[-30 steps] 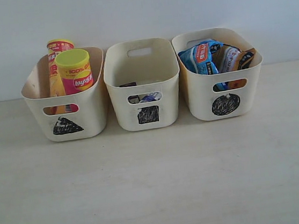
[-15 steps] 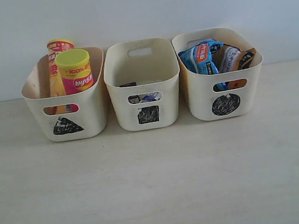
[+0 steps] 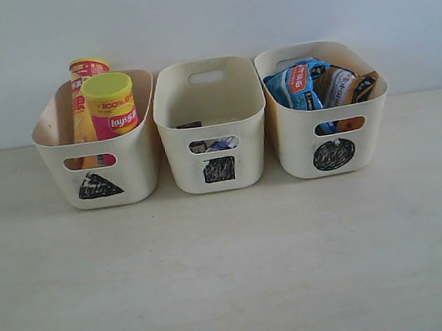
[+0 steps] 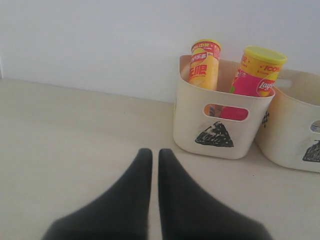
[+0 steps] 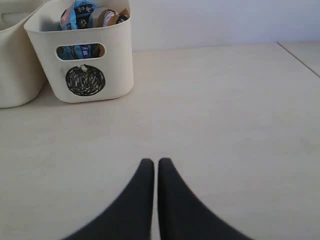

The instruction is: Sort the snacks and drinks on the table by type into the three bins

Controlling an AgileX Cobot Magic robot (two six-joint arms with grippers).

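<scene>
Three bins stand in a row. The triangle bin [image 3: 53,165] holds two: pink tube [image 3: 111,108], yellow tube [image 3: 81,109]. The square bin [image 3: 182,170] holds two, mostly hidden: dark carton [image 3: 190,125], white-blue carton [image 3: 222,144]. The circle bin [image 3: 295,153] holds two: blue bag [image 3: 296,85], orange bag [image 3: 348,87]. The left end effector [image 4: 155,155], closed and empty, faces the triangle bin. The right end effector [image 5: 156,162], closed and empty too, faces the circle bin. Open table [image 3: 234,276] lies around both.

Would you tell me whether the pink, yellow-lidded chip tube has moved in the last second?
No. The pink chip tube stands unchanged inside the cream triangle-marked plastic bin.
</scene>
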